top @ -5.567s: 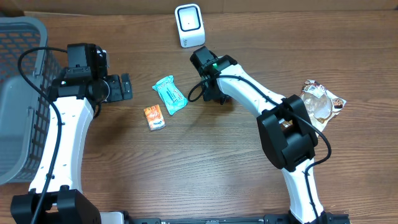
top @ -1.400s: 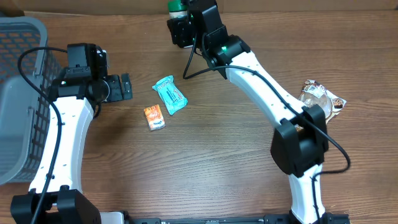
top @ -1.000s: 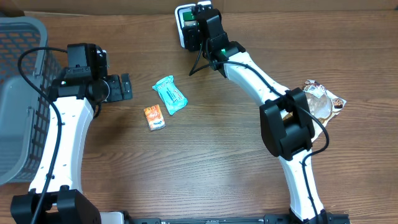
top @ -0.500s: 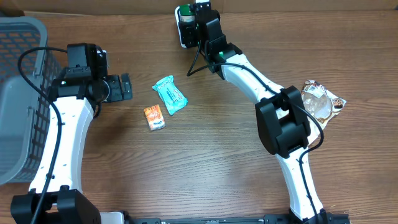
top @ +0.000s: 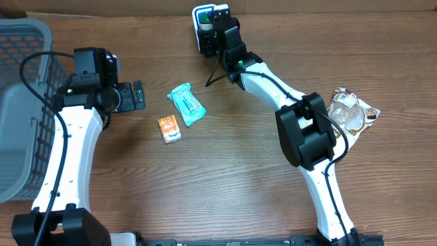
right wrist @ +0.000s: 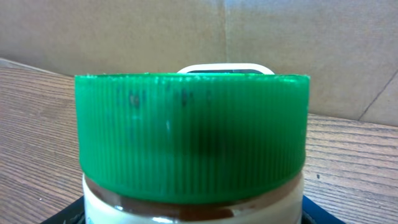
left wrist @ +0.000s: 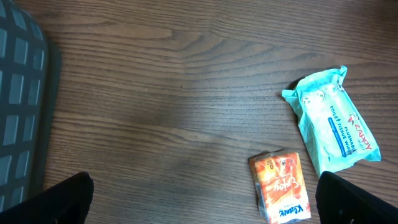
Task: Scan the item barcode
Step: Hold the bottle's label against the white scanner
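The item is a pale jar with a ribbed green lid (right wrist: 193, 137), and my right gripper (right wrist: 193, 214) is shut on its body just below the lid. From overhead the jar (top: 203, 29) is held right in front of the white scanner (top: 198, 12) at the table's far edge. The scanner's rounded top (right wrist: 224, 67) peeks over the lid in the right wrist view. No barcode shows on the jar. My left gripper (top: 138, 96) hangs open over bare wood at the left, its fingertips (left wrist: 62, 199) wide apart and nothing between them.
A teal tissue packet (top: 186, 104) (left wrist: 333, 121) and a small orange packet (top: 170, 128) (left wrist: 281, 186) lie mid-table. A grey basket (top: 20, 102) stands at the far left. A clear-wrapped snack (top: 351, 113) lies at the right. A cardboard wall (right wrist: 124, 37) backs the table.
The right arm brought the jar up from mid-table to the scanner; in the last second it only edged slightly closer. The left arm has not moved.
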